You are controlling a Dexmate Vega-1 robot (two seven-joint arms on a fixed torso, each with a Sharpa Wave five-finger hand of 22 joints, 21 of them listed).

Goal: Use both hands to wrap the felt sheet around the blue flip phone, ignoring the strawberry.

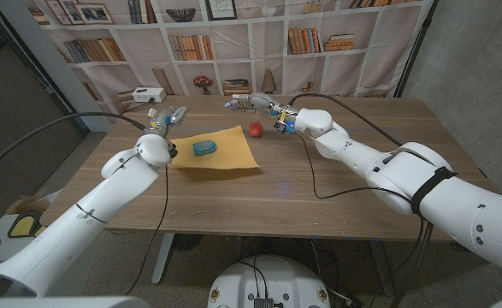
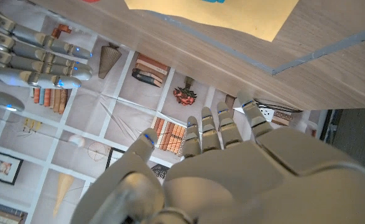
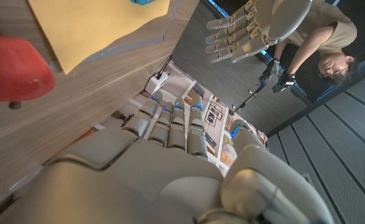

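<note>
A tan felt sheet point(image 1: 225, 156) lies spread on the wooden table, left of centre. The blue flip phone point(image 1: 204, 147) sits on it, toward its left half. A red strawberry point(image 1: 256, 129) stands just off the sheet's far right corner. My left hand point(image 1: 167, 118) hovers over the sheet's far left corner, fingers extended and holding nothing. My right hand point(image 1: 255, 104) hangs beyond the strawberry, fingers straight and empty. The right wrist view shows the strawberry point(image 3: 14, 68), the sheet point(image 3: 95, 25) and my left hand point(image 3: 250, 28). The left wrist view shows the sheet point(image 2: 213, 15) and my right hand point(image 2: 27, 56).
A small white box point(image 1: 148, 94) sits at the table's back left. A black cable point(image 1: 319, 184) trails across the table from my right arm. A bookshelf backdrop stands behind the table. A person point(image 3: 322, 50) holding controllers shows in the right wrist view.
</note>
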